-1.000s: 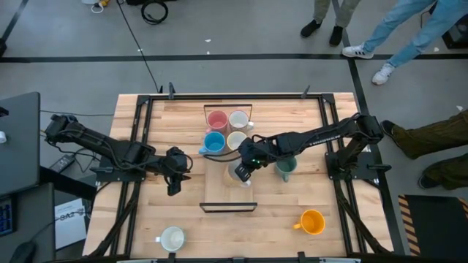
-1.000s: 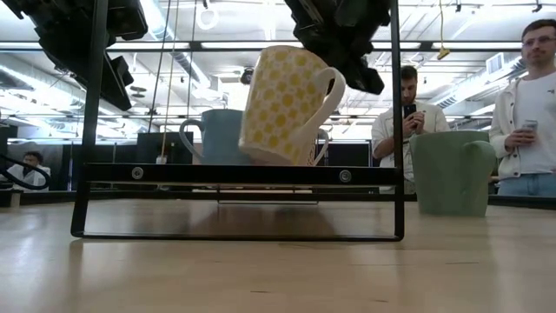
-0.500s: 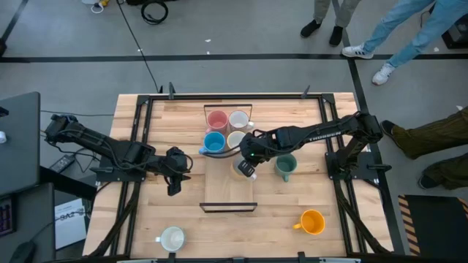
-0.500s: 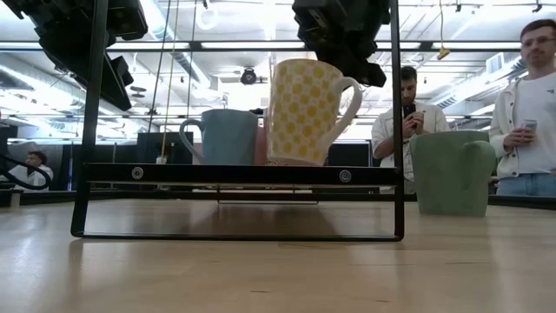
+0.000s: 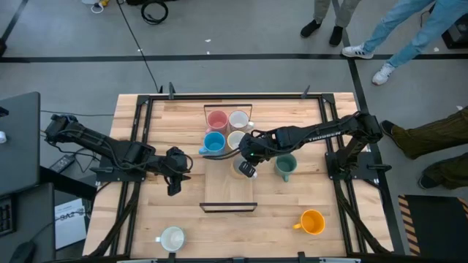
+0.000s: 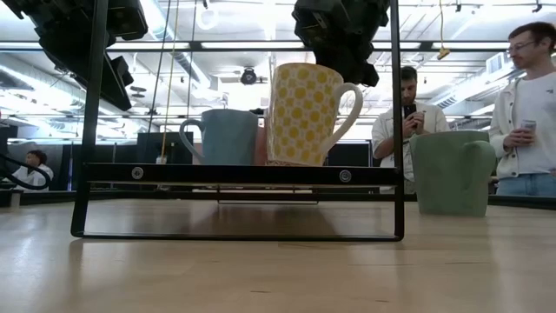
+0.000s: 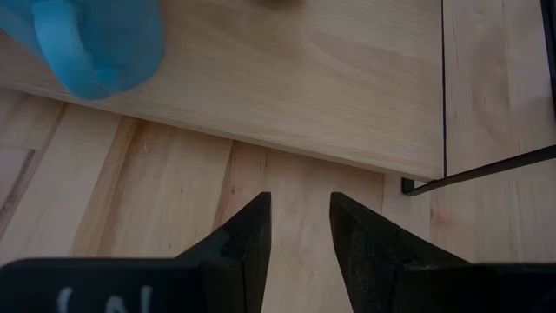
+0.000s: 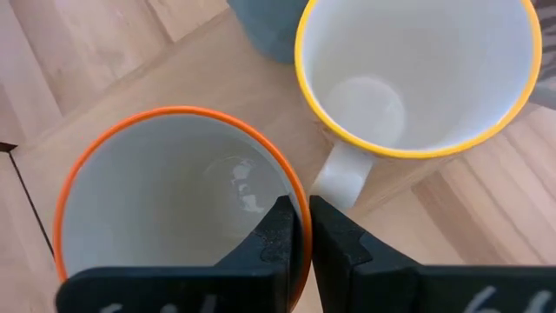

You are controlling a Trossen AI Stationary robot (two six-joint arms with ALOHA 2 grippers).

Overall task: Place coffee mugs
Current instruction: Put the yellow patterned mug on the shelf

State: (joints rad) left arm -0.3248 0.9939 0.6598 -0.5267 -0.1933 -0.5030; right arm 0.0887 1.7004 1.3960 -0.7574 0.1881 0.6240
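A cream mug with yellow dots and an orange rim (image 6: 304, 113) (image 8: 174, 200) stands upright over the wooden tray (image 5: 229, 191), and my right gripper (image 5: 247, 166) (image 8: 302, 209) is shut on it from above. The tray's black frame bar (image 6: 243, 174) hides its base. Beyond it at the tray's far end stand the pink (image 5: 216, 120), white (image 5: 238, 120), blue (image 5: 213, 142) and yellow-rimmed cream (image 8: 417, 69) mugs. My left gripper (image 5: 173, 179) (image 7: 298, 226) hangs open over bare table left of the tray. My right gripper pinches the dotted mug's orange rim (image 8: 280, 169) between its two fingers, one finger (image 8: 278, 235) inside the mug and the other (image 8: 334, 239) outside. The fingers slant down from above. The mug is upright; whether its base rests on the tray is hidden.
A teal green mug (image 5: 285, 166) (image 6: 450, 172) stands on the table right of the tray. An orange mug (image 5: 313, 221) and a white one (image 5: 172, 237) sit near the front edge. People stand beyond the far side (image 6: 530, 96).
My right gripper has rolled at the wrist, and the dotted mug it holds has gone from leaning over to upright, shifting a little toward the mugs at the tray's far end. Most of this came in the first half second.
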